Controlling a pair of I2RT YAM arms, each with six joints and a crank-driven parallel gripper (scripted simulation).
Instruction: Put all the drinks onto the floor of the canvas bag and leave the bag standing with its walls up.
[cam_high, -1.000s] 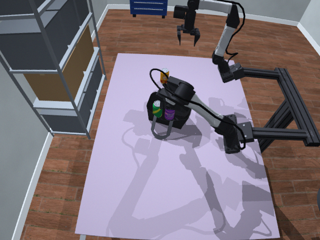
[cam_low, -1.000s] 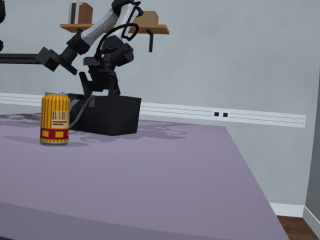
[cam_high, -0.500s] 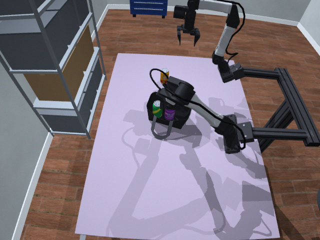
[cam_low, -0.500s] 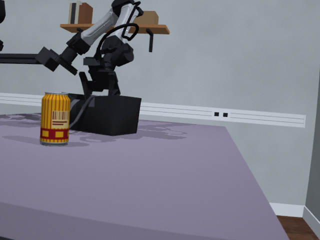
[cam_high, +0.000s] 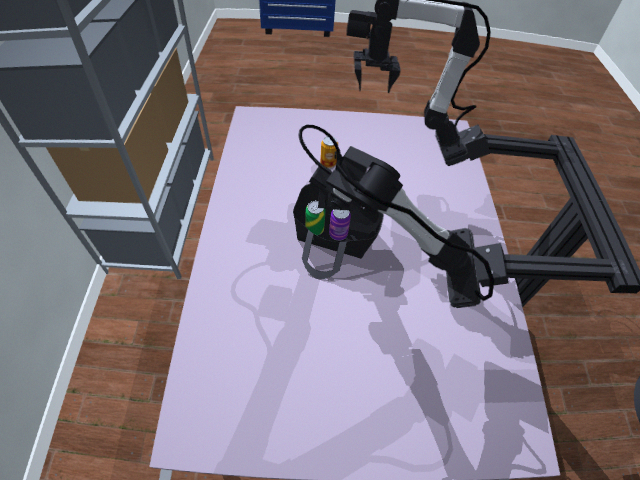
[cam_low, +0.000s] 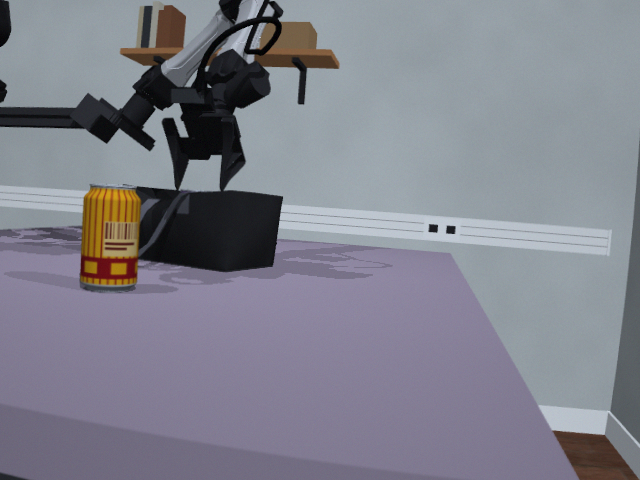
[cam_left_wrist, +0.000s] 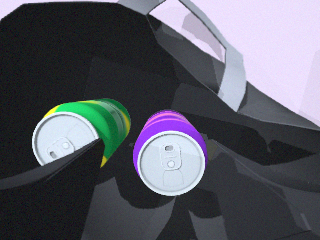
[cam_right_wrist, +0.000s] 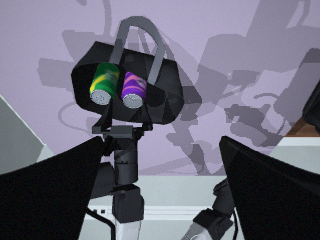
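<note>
The black canvas bag (cam_high: 356, 248) (cam_low: 232, 232) (cam_right_wrist: 170, 72) stands with its walls up. A green can (cam_high: 314, 222) (cam_left_wrist: 112, 112) (cam_right_wrist: 105, 76) and a purple can (cam_high: 339, 227) (cam_left_wrist: 170, 122) (cam_right_wrist: 134, 85) stand side by side inside it. An orange-yellow can (cam_high: 328, 152) (cam_low: 110, 237) stands upright on the table outside the bag. My left gripper (cam_low: 200, 189) is open and empty, its tips near rim height over the bag. One finger overlaps the green lid in the left wrist view. My right gripper (cam_high: 374, 90) (cam_right_wrist: 161, 139) is open and empty, high beyond the table's far edge.
One grey handle (cam_high: 323, 276) (cam_right_wrist: 135, 21) hangs outward over the bag's wall. Another handle (cam_low: 165, 222) drapes on the side facing the orange-yellow can. A metal rack (cam_high: 178, 155) stands left of the table (cam_high: 248, 361). The arms' frame (cam_high: 584, 180) stands to its right.
</note>
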